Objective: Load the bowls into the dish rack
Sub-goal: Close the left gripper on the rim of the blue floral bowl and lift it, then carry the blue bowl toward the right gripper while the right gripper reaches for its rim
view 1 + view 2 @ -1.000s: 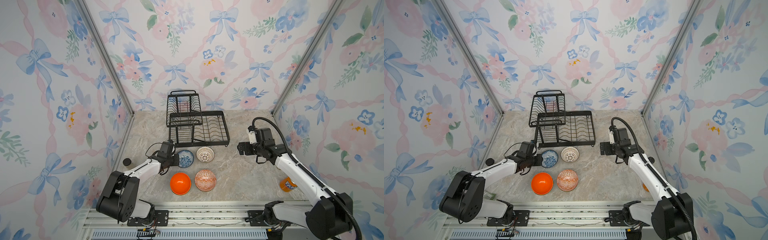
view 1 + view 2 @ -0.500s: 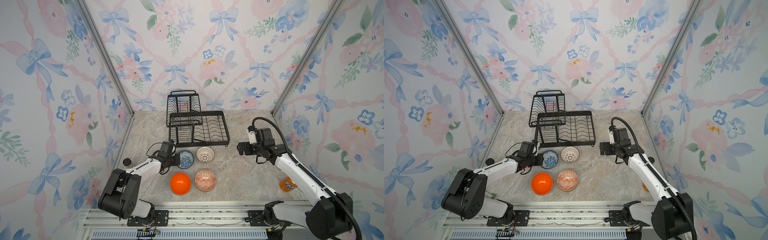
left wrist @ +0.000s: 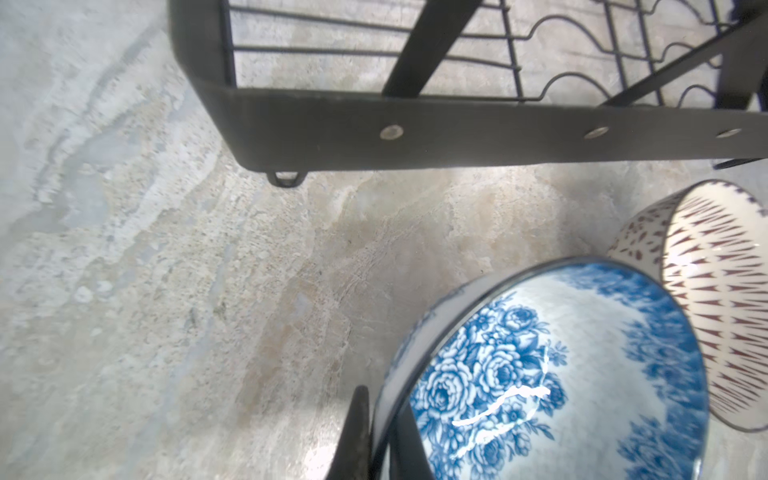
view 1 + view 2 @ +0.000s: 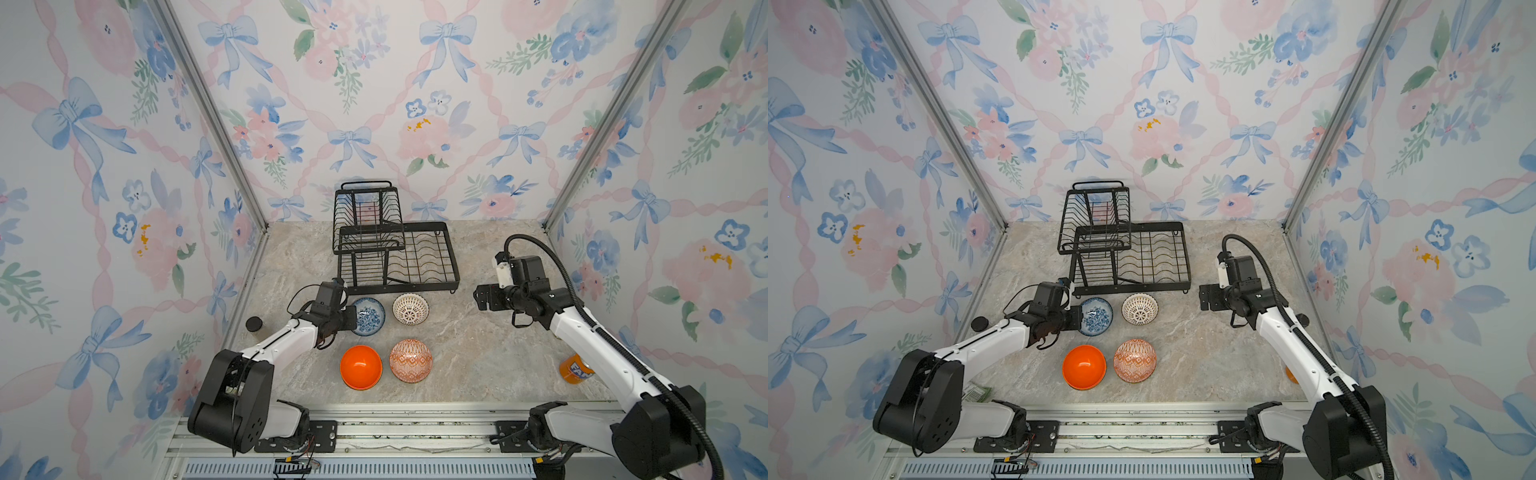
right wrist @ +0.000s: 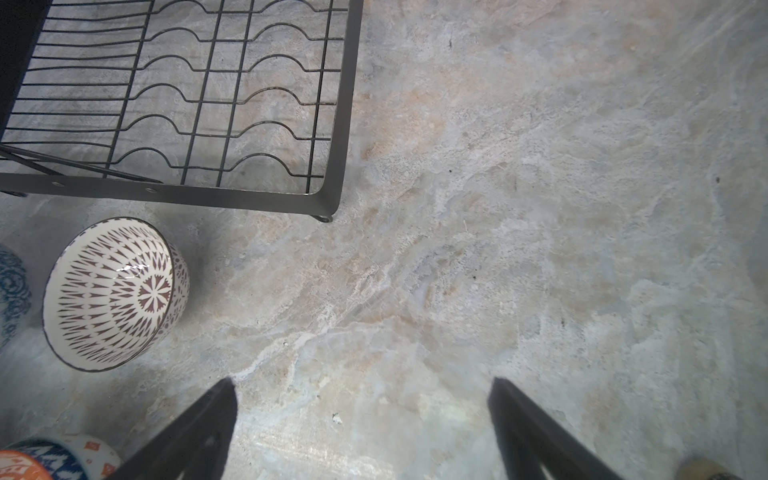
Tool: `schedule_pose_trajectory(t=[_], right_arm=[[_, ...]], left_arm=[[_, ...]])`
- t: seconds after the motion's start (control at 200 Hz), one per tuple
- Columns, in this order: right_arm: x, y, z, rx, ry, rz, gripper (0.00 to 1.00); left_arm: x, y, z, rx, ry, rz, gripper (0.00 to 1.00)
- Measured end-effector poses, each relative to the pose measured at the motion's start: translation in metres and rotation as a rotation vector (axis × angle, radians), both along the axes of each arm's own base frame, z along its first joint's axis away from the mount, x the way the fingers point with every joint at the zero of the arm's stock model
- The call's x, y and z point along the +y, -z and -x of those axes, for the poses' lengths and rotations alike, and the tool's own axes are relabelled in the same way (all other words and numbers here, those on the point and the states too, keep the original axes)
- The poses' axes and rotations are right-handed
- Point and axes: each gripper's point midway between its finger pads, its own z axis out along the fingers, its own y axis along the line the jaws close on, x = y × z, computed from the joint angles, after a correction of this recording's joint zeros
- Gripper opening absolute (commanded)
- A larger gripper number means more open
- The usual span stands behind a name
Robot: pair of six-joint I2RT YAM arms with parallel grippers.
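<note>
Pinching one blue bowl (image 4: 369, 318), the left claw (image 4: 352, 321) leaves three bowls (image 4: 410, 308) (image 4: 360, 367) (image 4: 410, 360) untouched.

Setting: a staged robot test cell, dressed as a home kitchen corner.
Enclosure: floral bow wallpaper panels (image 4: 374, 104) joined by bare aluminium posts (image 4: 210, 108).
Rig: two robot arms (image 4: 590, 332) mounted on a slotted rail (image 4: 415, 430) at the front.
Props: marble-look table (image 4: 490, 353), dish rack (image 4: 407, 286), bowls (image 4: 410, 308).
</note>
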Motion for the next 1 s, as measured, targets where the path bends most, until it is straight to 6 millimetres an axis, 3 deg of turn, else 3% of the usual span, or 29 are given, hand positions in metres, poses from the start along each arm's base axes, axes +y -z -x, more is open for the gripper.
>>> schedule_pose_trajectory(t=[0.31,0.43,0.745,1.0], right_arm=[[0.005,-0.001,0.002,0.003,-0.021,-0.02,0.97],[0.012,-0.006,0.001,-0.007,-0.039,-0.028,0.97],[0.042,-0.044,0.001,-0.093,-0.122,-0.065,0.97],[0.055,-0.065,0.007,-0.141,-0.162,-0.098,0.97]], left_arm=[[0.007,-0.067,0.001,-0.164,-0.01,-0.001,0.0],[0.002,-0.082,0.005,-0.199,0.008,0.004,0.0],[-0.051,-0.119,0.017,-0.283,0.172,-0.007,0.0],[-0.093,-0.155,0.02,-0.368,0.273,-0.03,0.0]])
